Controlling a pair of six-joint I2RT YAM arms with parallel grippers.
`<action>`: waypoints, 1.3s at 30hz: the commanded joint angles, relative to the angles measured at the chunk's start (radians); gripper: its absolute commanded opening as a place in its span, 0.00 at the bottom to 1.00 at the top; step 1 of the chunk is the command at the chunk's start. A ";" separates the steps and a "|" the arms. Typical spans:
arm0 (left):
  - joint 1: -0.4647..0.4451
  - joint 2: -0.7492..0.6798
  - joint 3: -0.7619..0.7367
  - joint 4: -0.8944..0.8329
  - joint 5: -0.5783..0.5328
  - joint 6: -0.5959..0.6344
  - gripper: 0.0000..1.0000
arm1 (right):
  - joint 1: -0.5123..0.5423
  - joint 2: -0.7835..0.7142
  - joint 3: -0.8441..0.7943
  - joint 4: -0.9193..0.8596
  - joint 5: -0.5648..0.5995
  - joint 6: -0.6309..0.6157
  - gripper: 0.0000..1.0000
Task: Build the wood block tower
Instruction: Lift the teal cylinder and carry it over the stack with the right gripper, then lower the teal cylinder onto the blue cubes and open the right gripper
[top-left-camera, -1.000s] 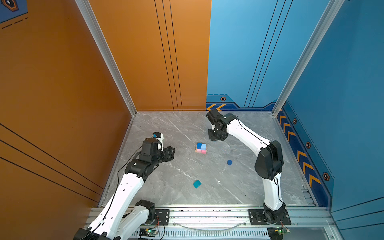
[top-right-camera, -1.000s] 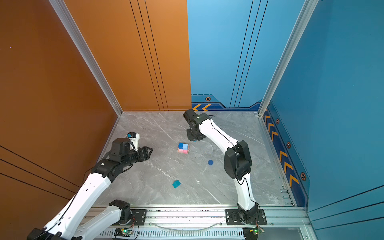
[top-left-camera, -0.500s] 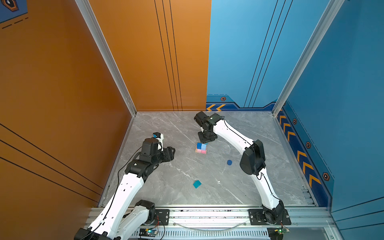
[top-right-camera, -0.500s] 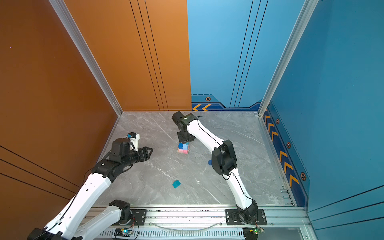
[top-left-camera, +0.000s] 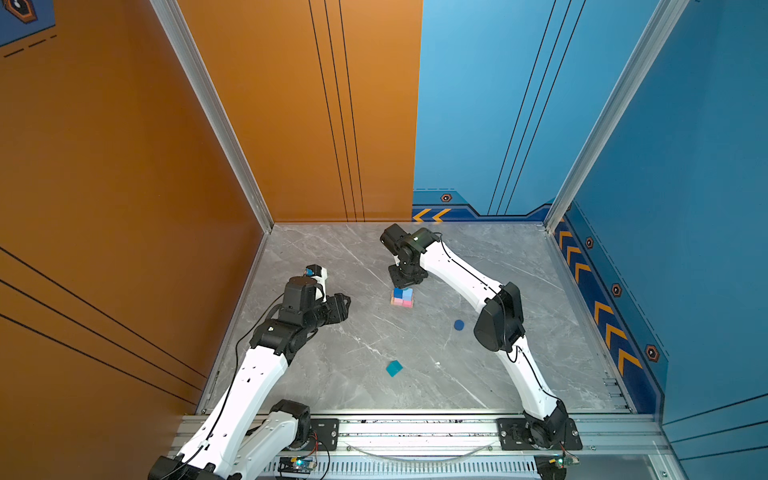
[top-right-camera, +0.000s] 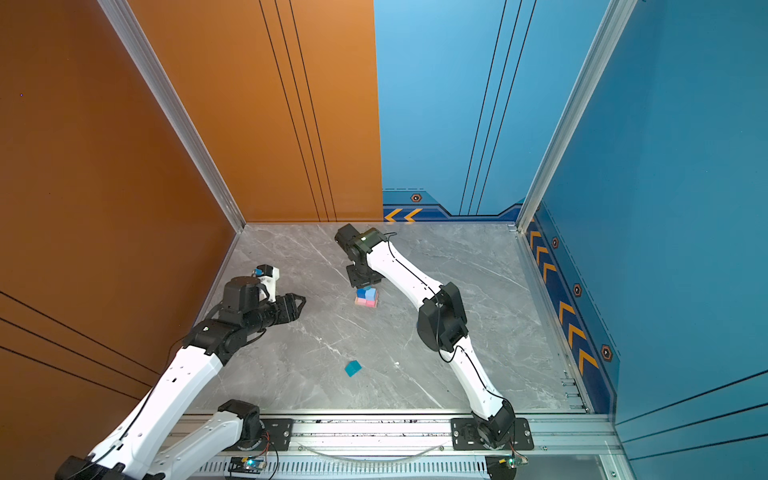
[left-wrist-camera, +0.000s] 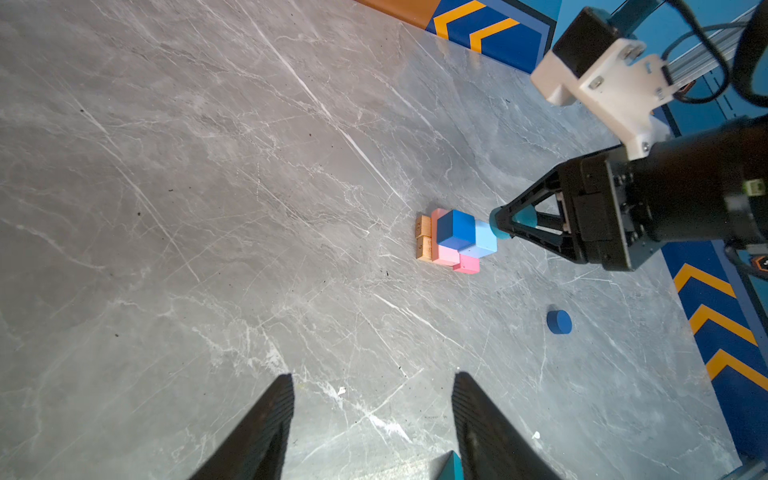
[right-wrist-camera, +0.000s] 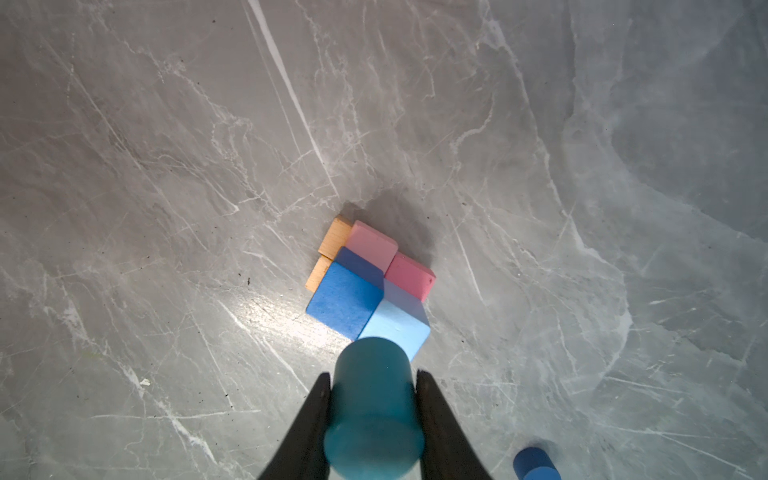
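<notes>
While right gripper (right-wrist-camera: 372, 376) pinches the teal cylinder (right-wrist-camera: 372, 407) right over the light-blue cube (right-wrist-camera: 395, 328) of the tower (top-left-camera: 402, 297), mid-frame in both top views, left gripper (top-left-camera: 341, 305) is spread wide, empty, left of centre.

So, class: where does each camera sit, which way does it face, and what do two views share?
Both top views: high at the front, looking down; both arms, tower.
Left wrist: low, facing the tower; open left tool.
Right wrist: above the tower, facing down; right tool holds teal cylinder.
Shared: both wrist views show the dark-blue cylinder.
</notes>
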 joint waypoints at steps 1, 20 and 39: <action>0.010 -0.004 -0.016 0.025 0.019 -0.006 0.63 | 0.001 0.029 0.027 -0.034 -0.011 -0.005 0.33; 0.012 -0.004 -0.017 0.025 0.017 -0.006 0.63 | -0.006 0.065 0.052 -0.034 -0.017 0.002 0.33; 0.015 0.001 -0.020 0.028 0.016 -0.007 0.63 | -0.019 0.086 0.060 -0.033 -0.020 0.005 0.35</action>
